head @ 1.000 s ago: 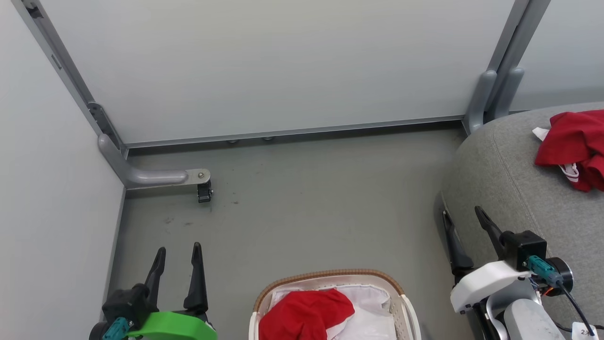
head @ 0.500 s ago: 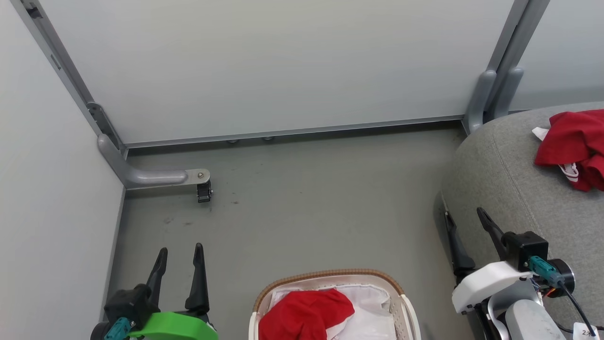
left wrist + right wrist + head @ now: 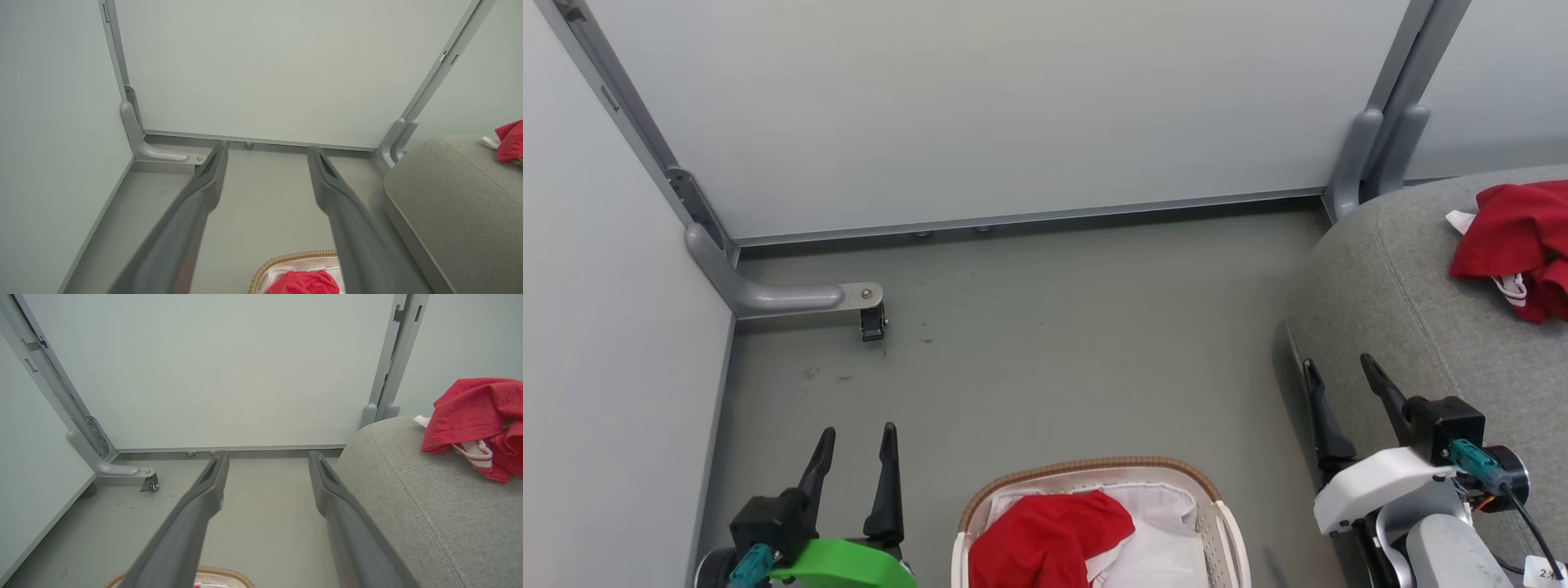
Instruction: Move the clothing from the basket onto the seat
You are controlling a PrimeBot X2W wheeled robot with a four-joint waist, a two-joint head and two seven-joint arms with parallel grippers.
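Observation:
The white basket (image 3: pixel 1222 523) with its tan woven rim stands on the floor at the bottom centre. A red garment (image 3: pixel 1045 539) lies inside it on the white liner. Another red garment (image 3: pixel 1515 241) with white trim lies crumpled on the grey seat (image 3: pixel 1405 310) at the right. My left gripper (image 3: pixel 858 437) is open and empty, left of the basket. My right gripper (image 3: pixel 1339 367) is open and empty beside the seat's front edge. The left wrist view shows the basket rim (image 3: pixel 286 258) and red cloth (image 3: pixel 304 282) below the open fingers (image 3: pixel 204 183).
Pale partition panels close off the back and left. A grey metal foot with a small caster (image 3: pixel 872 322) juts onto the floor at the left. A grey post base (image 3: pixel 1372 159) stands by the seat's far corner. Bare grey floor (image 3: pixel 1054 343) lies ahead of the basket.
The whole head view has shifted slightly, so the camera moved. Both grippers sit a little further right in the picture. Both stay open; the garments lie as before.

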